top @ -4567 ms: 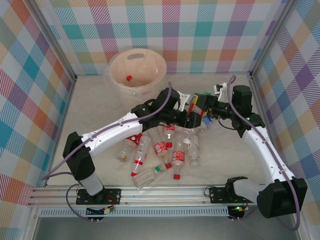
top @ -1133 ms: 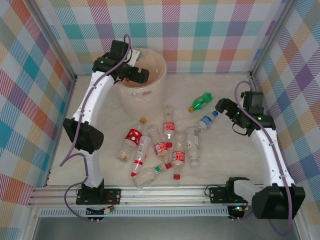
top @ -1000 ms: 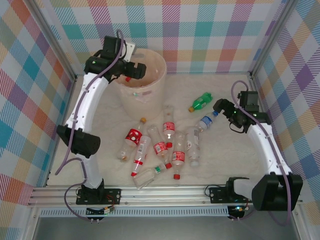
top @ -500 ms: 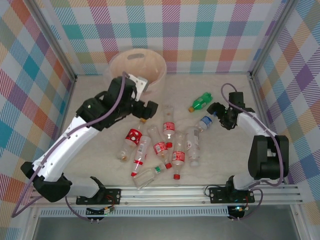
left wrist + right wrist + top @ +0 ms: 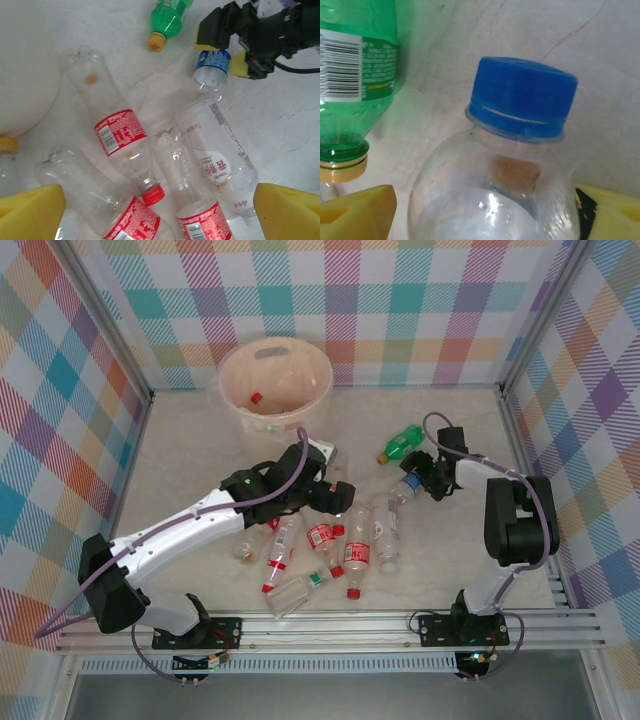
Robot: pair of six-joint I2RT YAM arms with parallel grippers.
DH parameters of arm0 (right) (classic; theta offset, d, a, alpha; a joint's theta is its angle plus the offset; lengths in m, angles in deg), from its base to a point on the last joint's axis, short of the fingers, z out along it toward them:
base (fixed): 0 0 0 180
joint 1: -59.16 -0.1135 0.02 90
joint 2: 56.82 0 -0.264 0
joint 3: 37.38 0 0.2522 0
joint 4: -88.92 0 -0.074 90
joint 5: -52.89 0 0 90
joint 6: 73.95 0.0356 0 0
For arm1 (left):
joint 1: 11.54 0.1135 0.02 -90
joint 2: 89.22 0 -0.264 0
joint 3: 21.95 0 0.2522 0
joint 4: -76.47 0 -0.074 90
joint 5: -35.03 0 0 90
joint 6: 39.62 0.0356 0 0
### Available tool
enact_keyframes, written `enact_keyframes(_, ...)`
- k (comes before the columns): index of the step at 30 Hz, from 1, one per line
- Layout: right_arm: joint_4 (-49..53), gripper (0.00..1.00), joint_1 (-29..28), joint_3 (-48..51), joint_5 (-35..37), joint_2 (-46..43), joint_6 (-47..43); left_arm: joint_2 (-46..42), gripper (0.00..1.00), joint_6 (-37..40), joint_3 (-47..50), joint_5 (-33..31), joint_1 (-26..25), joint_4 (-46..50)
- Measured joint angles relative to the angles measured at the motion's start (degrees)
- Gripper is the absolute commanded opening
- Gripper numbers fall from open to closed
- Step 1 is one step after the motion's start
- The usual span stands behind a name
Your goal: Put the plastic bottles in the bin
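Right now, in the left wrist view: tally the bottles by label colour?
red-label bottles: 3
white-label bottle: 1
blue-label bottle: 1
green bottle: 1
bottle at left edge, label cut off: 1
Total: 7

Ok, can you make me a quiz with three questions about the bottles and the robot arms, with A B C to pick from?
1. Where is the blue-capped bottle?
A) in the bin
B) between the right gripper fingers
C) at the table's near edge

2. What colour is the green bottle cap?
A) red
B) yellow
C) blue

3. How are the left gripper jaws?
A) shut on a bottle
B) shut on nothing
C) wide open above the pile of bottles

Answers:
1 B, a yellow pad stands on each side of it.
2 B, the left wrist view shows its yellow cap.
3 C, its pads sit far apart and the bottles lie loose below.
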Motion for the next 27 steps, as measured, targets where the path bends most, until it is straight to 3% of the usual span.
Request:
enact_keyframes(7, -0.7, 0.64, -0.3, 0.2, 2.2, -1.0, -0.3, 2.5, 0.97, -1.8, 0.0, 1.0, -0.2, -3.8)
enact_keyframes(12, -0.1, 0.57, -0.3, 0.5, 3.3, -5.9, -1.1, 5.1, 0.97, -1.9, -0.9, 3.1, -0.2, -5.6)
enact_keyframes(17, 1.7, 0.57, -0.3, 0.6, 3.7, -12.7, -2.8, 7.4, 0.98, -1.8, -2.9, 6.1, -0.2, -6.8)
enact_keyframes(21, 2.8, 0.57, -0.3, 0.7, 2.1, -20.0, -4.9, 8.2, 0.99, -2.7, -4.3, 13.1, 0.5, -11.2)
enact_keyframes(27, 3.2, 0.57, -0.3, 0.8, -7.0, -30.3, -9.6, 14.2, 0.96, -6.3, -10.3, 25.2, 2.3, -19.1)
